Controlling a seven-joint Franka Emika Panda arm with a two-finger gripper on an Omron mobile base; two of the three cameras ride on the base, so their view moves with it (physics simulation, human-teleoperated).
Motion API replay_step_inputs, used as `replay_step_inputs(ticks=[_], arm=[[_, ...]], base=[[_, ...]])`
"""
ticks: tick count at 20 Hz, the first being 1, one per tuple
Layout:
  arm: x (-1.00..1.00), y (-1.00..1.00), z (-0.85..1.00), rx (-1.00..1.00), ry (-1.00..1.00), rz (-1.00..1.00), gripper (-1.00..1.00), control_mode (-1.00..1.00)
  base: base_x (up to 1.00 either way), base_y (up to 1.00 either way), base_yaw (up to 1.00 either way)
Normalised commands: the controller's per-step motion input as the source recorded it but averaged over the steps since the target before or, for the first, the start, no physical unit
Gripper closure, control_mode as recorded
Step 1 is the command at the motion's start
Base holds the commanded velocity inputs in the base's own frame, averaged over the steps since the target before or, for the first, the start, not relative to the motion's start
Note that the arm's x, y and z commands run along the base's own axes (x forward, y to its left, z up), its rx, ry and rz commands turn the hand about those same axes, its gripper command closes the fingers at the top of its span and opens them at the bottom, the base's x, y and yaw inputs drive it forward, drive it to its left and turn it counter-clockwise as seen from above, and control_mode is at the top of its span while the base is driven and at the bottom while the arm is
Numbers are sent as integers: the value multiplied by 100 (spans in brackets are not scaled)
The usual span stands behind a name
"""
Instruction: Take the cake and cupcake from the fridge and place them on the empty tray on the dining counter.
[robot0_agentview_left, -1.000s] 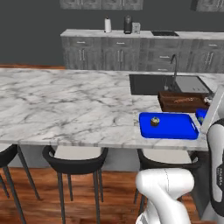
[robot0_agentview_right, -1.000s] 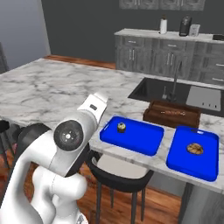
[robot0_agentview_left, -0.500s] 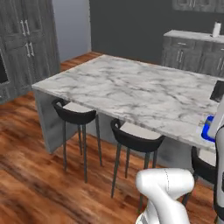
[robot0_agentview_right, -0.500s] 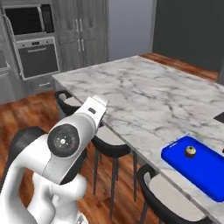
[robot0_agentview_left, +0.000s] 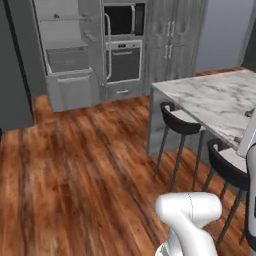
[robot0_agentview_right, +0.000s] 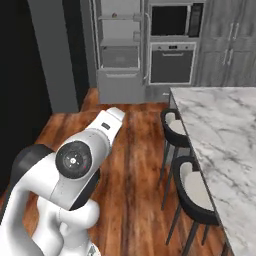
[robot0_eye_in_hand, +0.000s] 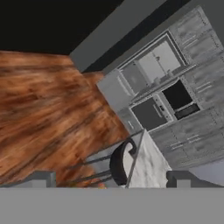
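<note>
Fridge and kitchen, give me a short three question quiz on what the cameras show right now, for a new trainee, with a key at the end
1. True or false: the fridge stands open, its shelves and drawer in sight.
2. What stands directly right of the fridge in the right base view? A) a sink B) a wall oven with a microwave above it C) a window
3. Fill in: the stools stand along the edge of the ____ counter.

Key: 1 true. 2 B. 3 dining; its top is white, grey-veined marble, and the floor around it is wood.
</note>
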Motion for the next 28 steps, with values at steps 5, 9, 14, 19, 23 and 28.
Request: replay_step_inputs(ticks=[5, 9, 14, 19, 23, 28], arm=[[0, 0, 0, 0, 0, 0, -100, 100], [0, 0, 0, 0, 0, 0, -100, 100], [0, 0, 0, 0, 0, 0, -100, 100], [0, 0, 0, 0, 0, 0, -100, 100], [0, 0, 0, 0, 0, 0, -100, 100], [0, 0, 0, 0, 0, 0, -100, 100]], base=[[11, 42, 77], [63, 13, 50], [100, -14, 31], [100, -37, 26], [100, -63, 24], [100, -82, 18]])
